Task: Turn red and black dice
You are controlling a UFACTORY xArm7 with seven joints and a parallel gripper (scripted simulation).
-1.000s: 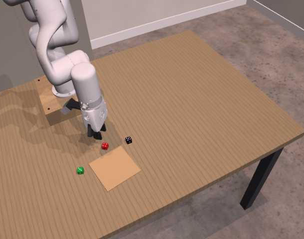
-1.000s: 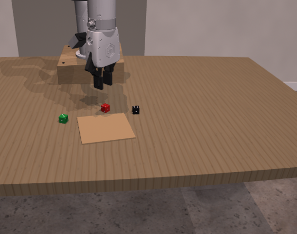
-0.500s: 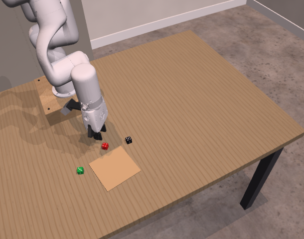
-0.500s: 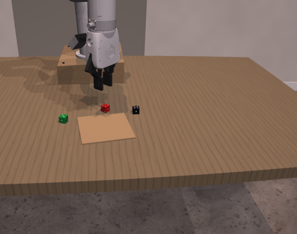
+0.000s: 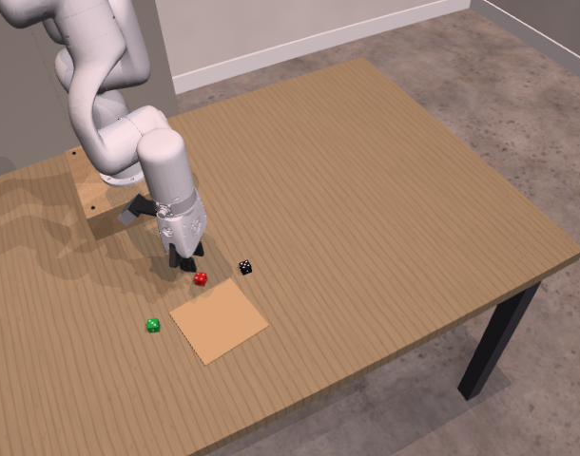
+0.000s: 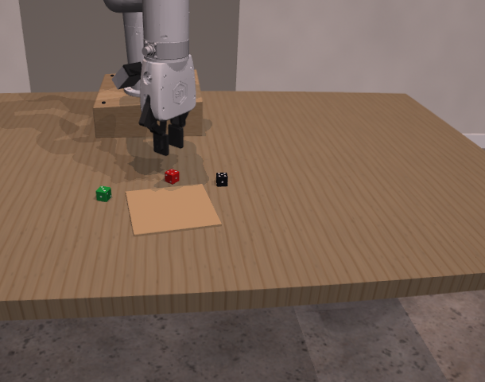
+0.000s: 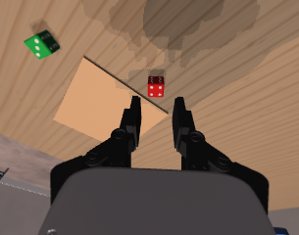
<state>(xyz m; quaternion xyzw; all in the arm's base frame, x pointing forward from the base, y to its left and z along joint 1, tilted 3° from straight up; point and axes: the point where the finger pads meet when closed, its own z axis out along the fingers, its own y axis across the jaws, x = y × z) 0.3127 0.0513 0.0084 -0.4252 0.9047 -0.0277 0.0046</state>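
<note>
The red die [image 5: 200,278] [image 6: 172,176] [image 7: 156,87] lies flat on the table just behind the mat [image 5: 219,324] [image 6: 172,210] [image 7: 95,98], with what looks like 4 on top. The black die [image 5: 244,267] [image 6: 222,179] lies flat off the mat's back right corner, apparently 5 on top; it is not seen in the wrist view. The green die [image 5: 153,325] [image 6: 103,193] [image 7: 40,45] lies flat left of the mat, 3 on top. The mat lies flat and bare. My gripper [image 5: 187,265] [image 6: 168,149] [image 7: 157,108] is partly open and empty, above and slightly behind the red die.
The arm's wooden base block [image 5: 96,203] [image 6: 148,118] stands at the back left of the table [image 5: 378,196] [image 6: 337,213]. The table's front edge runs beyond the mat. The arm's shadow falls around the red die.
</note>
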